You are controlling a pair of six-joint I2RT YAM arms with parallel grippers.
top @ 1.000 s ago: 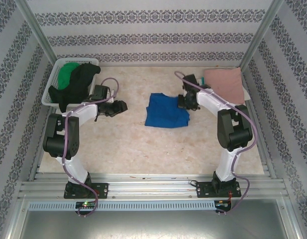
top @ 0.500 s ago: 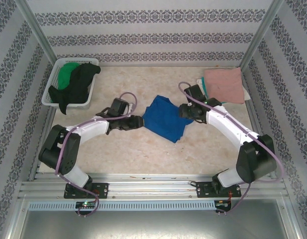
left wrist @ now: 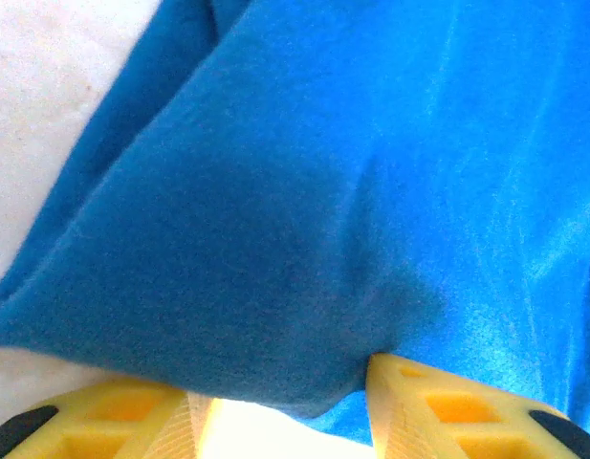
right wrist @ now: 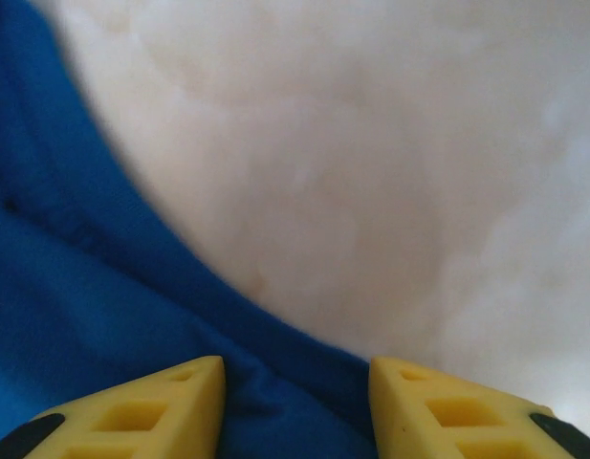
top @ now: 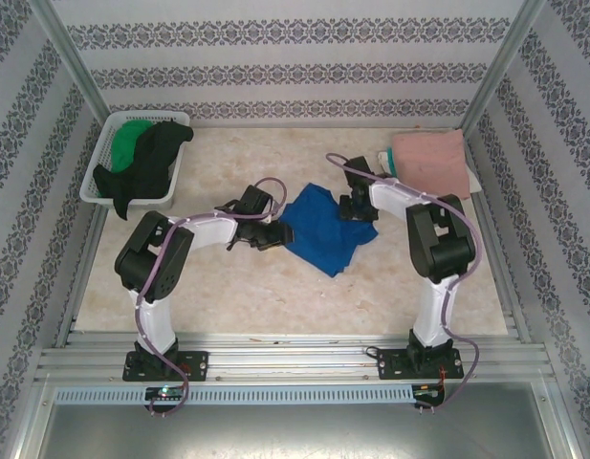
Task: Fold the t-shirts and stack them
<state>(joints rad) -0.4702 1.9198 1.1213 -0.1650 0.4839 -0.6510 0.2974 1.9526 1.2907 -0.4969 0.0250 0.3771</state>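
Royal-blue t-shirt [top: 328, 237] lies crumpled mid-table [top: 275, 306]. Left gripper [top: 281, 236] is at its left corner, fingers [left wrist: 438, 406] part-spread, with cloth sagging into the gap. Right gripper [top: 358, 212] is on its right edge, fingers [right wrist: 170, 406] likewise apart, with the hem between them.

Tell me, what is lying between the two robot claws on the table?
The blue t-shirt lies between the left gripper and the right gripper, with each gripper at one edge of it. The top view shows this.
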